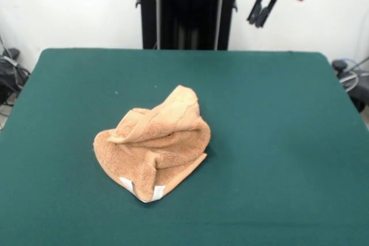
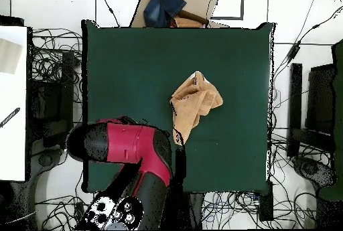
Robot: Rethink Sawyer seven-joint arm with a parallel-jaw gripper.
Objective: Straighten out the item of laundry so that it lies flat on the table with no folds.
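The soft, light towel (image 1: 154, 142) lies crumpled just left of the table's (image 1: 288, 142) middle, best pinched at its six o'clock tagged corner, while at one o'clock the gripper (image 1: 260, 11) hangs empty, fingers nearly together.

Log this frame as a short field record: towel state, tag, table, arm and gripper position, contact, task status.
towel: orange-tan towel, crumpled in a heap with several folds, one flap standing up
tag: white loop tag showing at the towel's edge nearest the front camera
table: dark green table, towel roughly mid-table
arm: red and black arm drawn back at the base side of the table
gripper: gripper raised high, clear of the table, holding nothing; fingers nearly shut
contact: none between gripper and towel
task status: towel not yet flat
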